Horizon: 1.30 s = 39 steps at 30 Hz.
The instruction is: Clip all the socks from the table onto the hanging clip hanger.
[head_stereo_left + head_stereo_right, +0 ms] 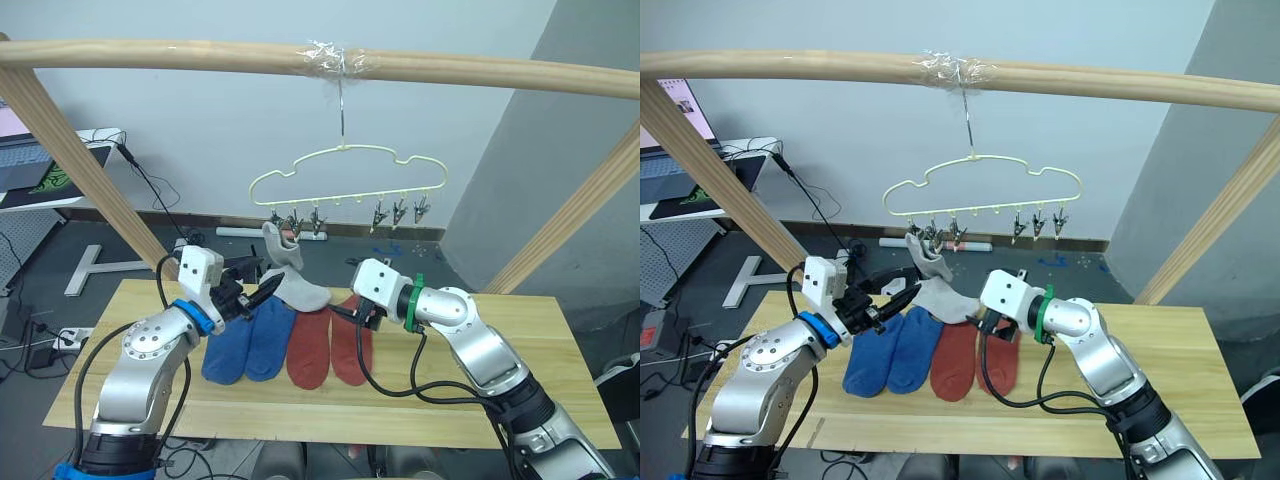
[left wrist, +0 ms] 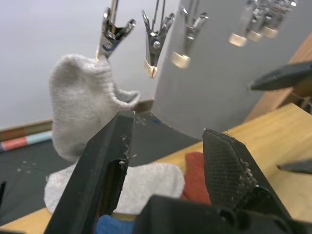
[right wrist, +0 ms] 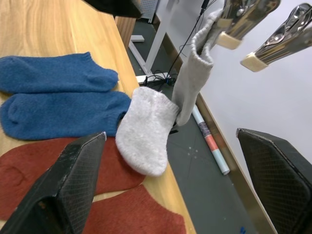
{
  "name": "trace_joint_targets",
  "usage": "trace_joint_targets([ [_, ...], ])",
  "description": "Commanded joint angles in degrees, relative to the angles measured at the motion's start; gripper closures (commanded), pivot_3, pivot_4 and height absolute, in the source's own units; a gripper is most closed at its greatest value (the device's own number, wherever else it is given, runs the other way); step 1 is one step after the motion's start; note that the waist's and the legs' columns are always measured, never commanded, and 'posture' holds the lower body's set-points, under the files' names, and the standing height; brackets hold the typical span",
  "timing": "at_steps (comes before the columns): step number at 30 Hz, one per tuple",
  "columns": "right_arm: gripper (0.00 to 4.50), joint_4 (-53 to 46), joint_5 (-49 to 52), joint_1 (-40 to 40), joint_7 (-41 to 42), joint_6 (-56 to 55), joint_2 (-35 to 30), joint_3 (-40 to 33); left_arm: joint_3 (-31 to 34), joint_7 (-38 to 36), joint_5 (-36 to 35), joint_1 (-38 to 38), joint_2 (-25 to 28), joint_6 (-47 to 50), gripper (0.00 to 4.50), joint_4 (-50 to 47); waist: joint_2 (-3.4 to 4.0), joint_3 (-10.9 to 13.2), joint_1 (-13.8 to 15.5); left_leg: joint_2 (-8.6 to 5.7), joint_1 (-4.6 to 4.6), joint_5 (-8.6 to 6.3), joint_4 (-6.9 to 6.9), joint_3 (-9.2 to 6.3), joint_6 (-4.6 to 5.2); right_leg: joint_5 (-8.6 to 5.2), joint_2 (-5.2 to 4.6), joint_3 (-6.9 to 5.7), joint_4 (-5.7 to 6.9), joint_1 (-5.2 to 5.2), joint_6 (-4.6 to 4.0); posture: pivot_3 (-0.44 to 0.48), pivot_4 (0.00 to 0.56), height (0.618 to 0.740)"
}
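The pale-yellow clip hanger [image 1: 340, 197] hangs by its hook from the wooden pole. One light grey sock [image 1: 278, 245] hangs from a clip at its left end. A second grey sock [image 1: 305, 292] lies at the far edge of the table [image 1: 560, 340]. In front of it two blue socks [image 1: 245, 343] and two rust-red socks [image 1: 330, 345] lie side by side. My left gripper [image 1: 262, 280] is open and empty, just left of and below the hanging sock [image 2: 78, 97]. My right gripper [image 1: 345, 312] is open and empty over the red socks.
The round wooden pole frame [image 1: 200, 55] spans the top, with slanted legs at both sides of the table. A laptop [image 1: 30, 160] sits on a stand at far left. Bare wood lies on the table's right half.
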Motion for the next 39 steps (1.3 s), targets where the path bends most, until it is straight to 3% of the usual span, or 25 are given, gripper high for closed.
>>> trace_joint_targets([
  [1, 0.02, -1.38, 0.49, -0.54, -1.12, 1.13, 1.26, -0.55, 0.79, -0.4, 0.7, 0.53, 0.33, -3.16, 1.93, 0.35, 0.0, 0.0, -0.02, 0.0, 0.01, 0.0, 0.0, 0.01, 0.0, 0.0, 0.0, 0.01, 0.01, 0.0, 0.0, 0.057, 0.135, 0.71],
  [9, 0.02, 11.44, -5.51, -5.41, -3.5, -1.41, 5.18, 6.43, 0.76, -7.39, -0.69, 2.6, 4.33, -6.2, 1.93, 1.0, 0.02, 0.01, -0.1, 0.01, 0.03, 0.0, 0.0, 0.04, 0.0, 0.0, 0.03, 0.01, 0.02, 0.0, -0.01, 0.062, 0.143, 0.71],
  [15, 0.02, 26.18, -8.79, -11.66, -4.95, -8.22, 9.32, 9.72, 1.77, -9.74, -0.64, 2.76, 7.0, -6.58, 1.93, 1.41, 0.01, 0.01, -0.03, 0.03, 0.04, 0.0, 0.0, 0.06, 0.0, -0.02, 0.04, 0.01, 0.02, -0.02, -0.03, 0.094, 0.141, 0.71],
  [18, 0.02, 38.06, -12.01, -16.64, -7.91, -13.78, 12.13, 11.44, 1.75, -13.09, -2.18, 3.79, 9.19, -5.98, 1.93, -1.52, 0.02, 0.01, -0.06, 0.03, 0.03, 0.0, -0.02, 0.05, 0.0, -0.03, 0.05, -0.01, 0.03, -0.03, -0.05, 0.104, 0.14, 0.71],
  [24, 0.02, 54.75, -15.21, -23.17, -10.34, -21.82, 15.69, 12.38, 3.63, -20.38, -3.52, 8.7, 16.72, -4.32, 1.93, -3.24, 0.03, 0.02, 0.12, 0.04, 0.02, 0.0, -0.09, 0.08, 0.01, -0.06, 0.03, 0.0, 0.06, -0.1, -0.12, 0.145, 0.137, 0.71],
  [30, 0.02, 61.33, -16.73, -25.14, -10.63, -25.57, 17.37, 11.63, 3.77, -23.95, -0.63, 9.24, 19.8, -10.78, 1.93, 1.8, 0.04, 0.03, 0.36, 0.05, 0.01, 0.0, -0.11, 0.06, 0.01, -0.1, 0.04, -0.04, 0.1, -0.15, -0.18, 0.162, 0.138, 0.71],
  [34, 0.93, 64.26, -17.16, -26.1, -11.35, -26.58, 18.4, 11.04, 2.8, -23.42, 0.4, 7.69, 18.5, -12.97, 1.93, 4.98, 0.06, 0.04, 0.55, 0.05, -0.01, 0.0, -0.1, 0.07, 0.01, -0.1, 0.04, -0.04, 0.11, -0.17, -0.18, 0.165, 0.138, 0.71],
  [39, 2.68, 65.7, -17.79, -26.84, -11.31, -27.71, 19.21, 10.98, 0.75, -23.69, 1.89, 6.71, 18.17, -13.57, 1.93, 5.69, 0.06, 0.04, 0.76, 0.06, -0.02, -0.01, -0.11, 0.08, 0.01, -0.1, 0.05, -0.03, 0.12, -0.19, -0.18, 0.165, 0.138, 0.71],
])
